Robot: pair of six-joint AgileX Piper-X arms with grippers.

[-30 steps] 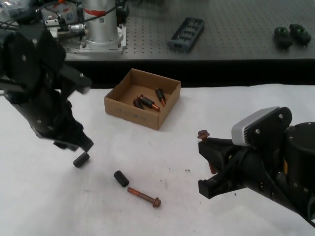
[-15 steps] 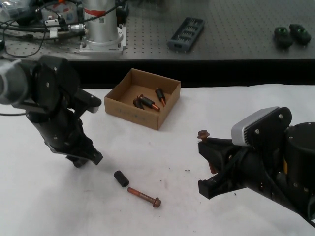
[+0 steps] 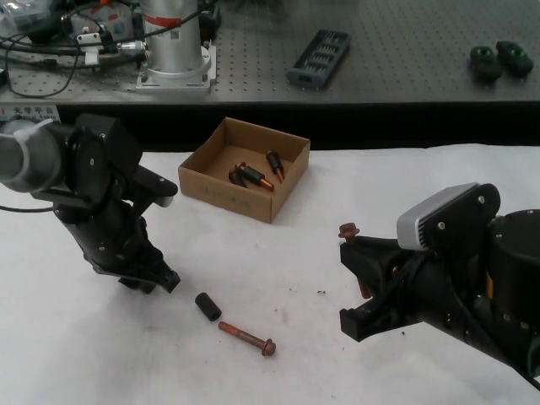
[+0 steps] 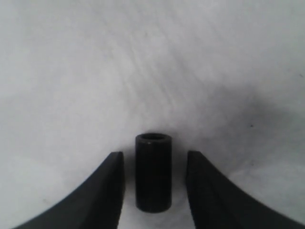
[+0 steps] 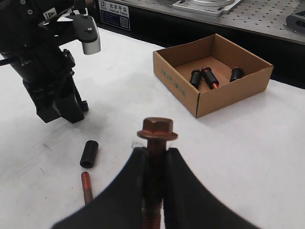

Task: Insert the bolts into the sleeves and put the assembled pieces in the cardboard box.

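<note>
Right hand (image 5: 155, 155) grips a bolt (image 5: 157, 130), open left hand (image 4: 153, 157) straddles a sleeve (image 4: 153, 179); cardboard box (image 3: 228, 196) holds three assembled pieces (image 3: 253, 177).

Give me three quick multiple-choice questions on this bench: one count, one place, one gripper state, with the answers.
1. How many assembled pieces lie in the cardboard box?
A. one B. three C. five
2. Where is the sleeve by the left gripper?
A. in the box B. on the white cloth, between that gripper's fingers C. under the box
3. What is the right gripper's state?
A. open, empty B. shut on a sleeve C. shut on a bolt

1 B: three show inside.
2 B: one finger stands on each side, apart from it.
3 C: its fingers clamp the shank below the copper head.
</note>
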